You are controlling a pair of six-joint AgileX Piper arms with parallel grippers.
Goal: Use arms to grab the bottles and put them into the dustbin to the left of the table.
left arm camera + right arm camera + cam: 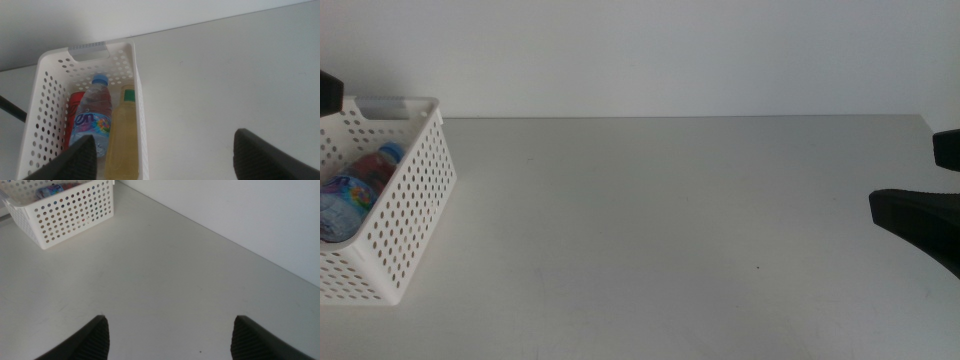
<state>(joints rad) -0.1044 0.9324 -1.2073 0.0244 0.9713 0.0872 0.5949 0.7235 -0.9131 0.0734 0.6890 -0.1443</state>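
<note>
The white perforated dustbin point(140, 115) stands at the table's left end, also seen as the dustbin point(415, 210) and the dustbin point(75, 210). Three bottles lie side by side inside it: a slim red can point(74, 107), a blue-capped water bottle point(95, 117) and a yellow tea bottle point(124, 140). The middle view shows only the water bottle point(355, 190) and the red can. My left gripper point(162, 152) hovers open and empty above the bin's near end and the table beside it. My right gripper point(905, 178) hangs part open and empty over the table's right side.
The light-grey table point(660, 230) stretches bare between the bin and the right gripper. A white wall runs behind its far edge. A dark part of the left arm point(328, 92) shows at the picture's left edge above the bin.
</note>
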